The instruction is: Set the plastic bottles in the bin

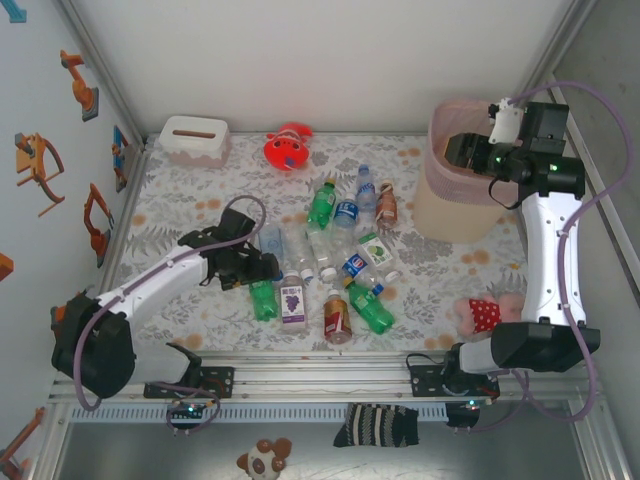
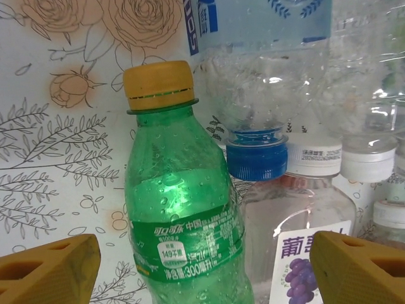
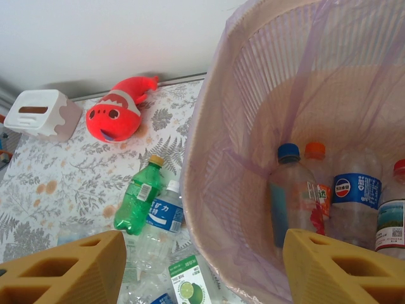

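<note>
— What else sits on your counter (image 1: 170, 222)?
— At its far edge you have a white tissue box (image 1: 193, 138), with a red plush toy (image 1: 287, 150) to its right. A red polka-dot plush (image 1: 485, 315) lies near the front right.

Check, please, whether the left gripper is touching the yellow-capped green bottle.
Apart. In the left wrist view the left gripper stands open astride the green bottle, with a visible gap on both sides.
</note>
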`<action>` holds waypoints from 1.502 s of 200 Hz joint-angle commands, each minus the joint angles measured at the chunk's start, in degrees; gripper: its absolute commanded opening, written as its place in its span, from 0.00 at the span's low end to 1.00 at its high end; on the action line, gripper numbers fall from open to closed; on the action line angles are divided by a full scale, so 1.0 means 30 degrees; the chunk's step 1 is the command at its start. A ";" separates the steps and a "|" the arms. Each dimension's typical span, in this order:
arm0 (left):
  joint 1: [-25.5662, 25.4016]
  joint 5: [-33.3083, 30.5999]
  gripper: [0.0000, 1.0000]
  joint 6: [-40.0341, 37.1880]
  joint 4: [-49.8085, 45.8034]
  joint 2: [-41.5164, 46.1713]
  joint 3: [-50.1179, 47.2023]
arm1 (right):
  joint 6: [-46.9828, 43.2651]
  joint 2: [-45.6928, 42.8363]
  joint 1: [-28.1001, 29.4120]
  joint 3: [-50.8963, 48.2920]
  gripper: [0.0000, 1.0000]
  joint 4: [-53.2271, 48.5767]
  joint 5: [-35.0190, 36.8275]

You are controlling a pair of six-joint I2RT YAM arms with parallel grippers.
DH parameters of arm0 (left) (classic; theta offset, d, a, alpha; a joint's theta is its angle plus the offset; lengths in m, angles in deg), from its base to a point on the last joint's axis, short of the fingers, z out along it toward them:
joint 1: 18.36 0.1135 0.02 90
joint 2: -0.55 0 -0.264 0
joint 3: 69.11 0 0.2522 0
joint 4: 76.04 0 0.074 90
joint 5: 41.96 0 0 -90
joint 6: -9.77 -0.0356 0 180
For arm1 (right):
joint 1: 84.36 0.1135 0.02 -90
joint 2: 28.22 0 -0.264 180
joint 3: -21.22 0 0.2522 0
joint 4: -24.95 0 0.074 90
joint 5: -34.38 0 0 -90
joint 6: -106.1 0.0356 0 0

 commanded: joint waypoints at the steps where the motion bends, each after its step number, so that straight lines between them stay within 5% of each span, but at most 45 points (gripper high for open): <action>1: 0.0144 0.0391 0.85 -0.0443 0.0231 -0.0647 -0.0411 | -0.0014 -0.0592 0.0118 0.0033 0.66 -0.0106 -0.0205; 171: 0.0132 0.1403 0.76 -0.0772 -0.0244 -0.0578 -0.2545 | -0.0050 -0.0747 0.0138 -0.0127 0.66 -0.0279 -0.0198; 300: -0.2743 -0.0139 0.73 0.0869 -0.1334 -0.0074 -0.3442 | 0.0140 -0.0872 0.0159 -0.1267 0.65 0.0953 -0.0905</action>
